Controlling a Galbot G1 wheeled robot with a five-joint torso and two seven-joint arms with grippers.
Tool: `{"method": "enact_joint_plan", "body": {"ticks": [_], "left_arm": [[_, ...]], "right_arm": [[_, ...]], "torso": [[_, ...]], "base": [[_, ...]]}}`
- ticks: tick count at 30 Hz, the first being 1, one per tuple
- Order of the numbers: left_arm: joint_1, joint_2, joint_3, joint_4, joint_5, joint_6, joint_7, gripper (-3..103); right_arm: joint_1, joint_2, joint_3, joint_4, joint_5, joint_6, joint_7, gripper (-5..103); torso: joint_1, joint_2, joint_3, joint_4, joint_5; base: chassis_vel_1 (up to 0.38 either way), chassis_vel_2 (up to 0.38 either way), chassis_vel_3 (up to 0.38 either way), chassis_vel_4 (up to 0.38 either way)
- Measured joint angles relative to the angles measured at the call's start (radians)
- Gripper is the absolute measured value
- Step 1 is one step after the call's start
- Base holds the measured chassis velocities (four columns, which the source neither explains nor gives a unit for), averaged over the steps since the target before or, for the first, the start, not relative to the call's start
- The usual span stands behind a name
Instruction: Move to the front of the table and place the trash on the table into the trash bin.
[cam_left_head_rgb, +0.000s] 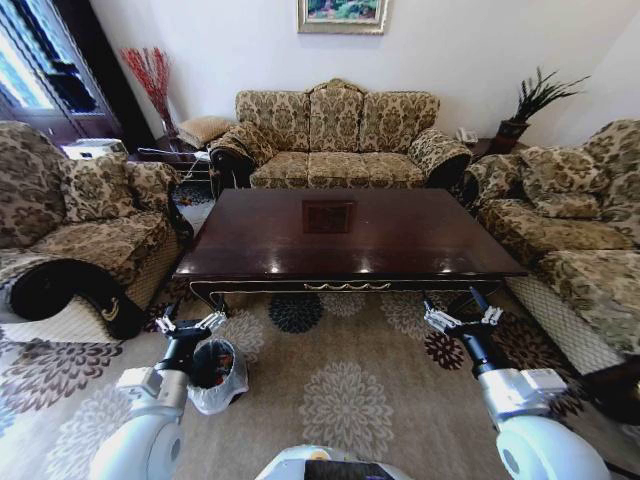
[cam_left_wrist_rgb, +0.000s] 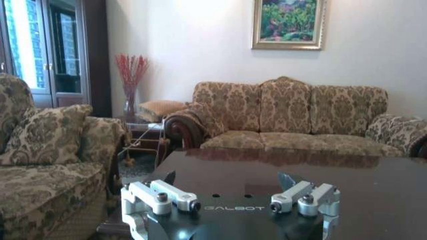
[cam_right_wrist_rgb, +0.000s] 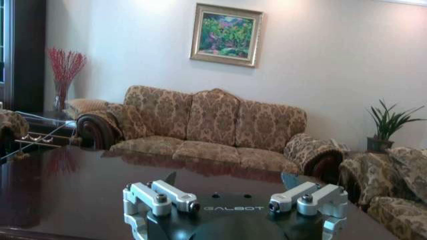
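I stand at the front of the coffee table (cam_left_head_rgb: 400, 235), a large glossy dark brown piece with gold trim along its front apron, and I look down on its polished top. No litter is visible on it from my head view; I make out a square inlay (cam_left_head_rgb: 328, 216) near the middle of the top. My left gripper (cam_left_head_rgb: 188, 325) hangs low by the table's front left corner, its fingers spread apart and holding nothing; from my left wrist camera the two fingertips (cam_left_wrist_rgb: 179, 196) stand well apart over the table edge. Just beside and below that gripper sits the trash bin (cam_left_head_rgb: 216, 373), a small round black one with a translucent white bag folded over its rim, resting on the patterned carpet (cam_left_head_rgb: 345, 390) near the table's left front leg. My right gripper (cam_left_head_rgb: 462, 318) is held near the table's front right corner, fingers likewise parted and empty. Beyond the table stands a floral three-seat sofa (cam_left_head_rgb: 338, 140) against the wall, with matching armchairs on either side.
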Motion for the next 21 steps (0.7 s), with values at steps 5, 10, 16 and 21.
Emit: {"method": "enact_joint_plan", "body": {"ticks": [5,10,16,21], "left_arm": [[0.000,0.000,0.000,0.000,-0.001,-0.001,0.000,100],[0.000,0.000,0.000,0.000,-0.001,-0.001,-0.001,100],[0.000,0.000,0.000,0.000,-0.001,-0.001,-0.001,100],[0.000,0.000,0.000,0.000,-0.001,-0.002,-0.001,100]], "right_arm": [[0.001,-0.001,-0.001,-0.001,0.001,-0.001,0.000,100],[0.001,-0.001,-0.001,-0.001,0.001,-0.001,0.001,100],[0.001,-0.002,-0.001,-0.001,0.002,-0.001,0.002,100],[0.001,-0.002,-0.001,-0.002,0.002,-0.001,0.002,100]], "torso": [[0.000,0.000,0.000,0.0000,0.0002],[0.000,0.000,0.000,0.0001,0.0002],[0.000,0.000,0.000,0.0000,0.0007],[0.000,0.000,0.000,0.0000,0.0009]], "base": [[-0.090,-0.122,0.113,0.104],[-0.207,-0.237,0.224,0.213],[-0.238,-0.261,0.249,0.252],[-0.097,-0.165,0.111,0.113]]}}
